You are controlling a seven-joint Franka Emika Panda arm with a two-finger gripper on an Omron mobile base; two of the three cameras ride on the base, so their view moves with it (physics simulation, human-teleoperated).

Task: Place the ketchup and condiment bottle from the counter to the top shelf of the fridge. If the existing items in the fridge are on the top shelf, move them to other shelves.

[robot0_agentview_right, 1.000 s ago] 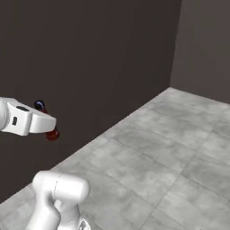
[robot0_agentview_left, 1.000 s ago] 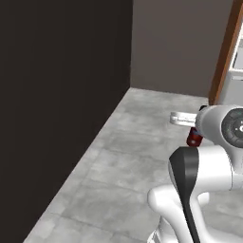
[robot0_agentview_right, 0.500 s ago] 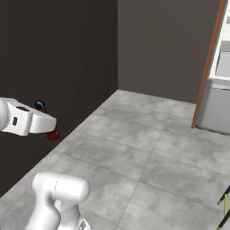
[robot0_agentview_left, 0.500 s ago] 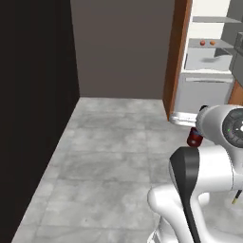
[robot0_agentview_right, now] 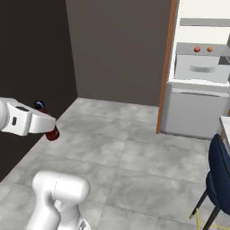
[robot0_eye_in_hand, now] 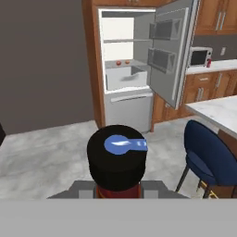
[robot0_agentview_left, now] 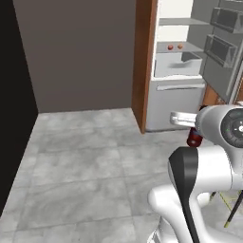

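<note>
Facing open fridge (robot0_eye_in_hand: pixel 139 69) across tiled floor (robot0_agentview_left: pixel 85 161)

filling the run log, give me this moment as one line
phase: carrying | gripper: shut on condiment bottle | fridge: open, ahead | existing items: shelf above drawer

Blue chair (robot0_eye_in_hand: pixel 210 159); perhaps microwave (robot0_eye_in_hand: pixel 200 57).

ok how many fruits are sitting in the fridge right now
2. A pinkish-red fruit and an orange fruit sit side by side on the same grey shelf, just above the drawer. The door may hide others.
</note>
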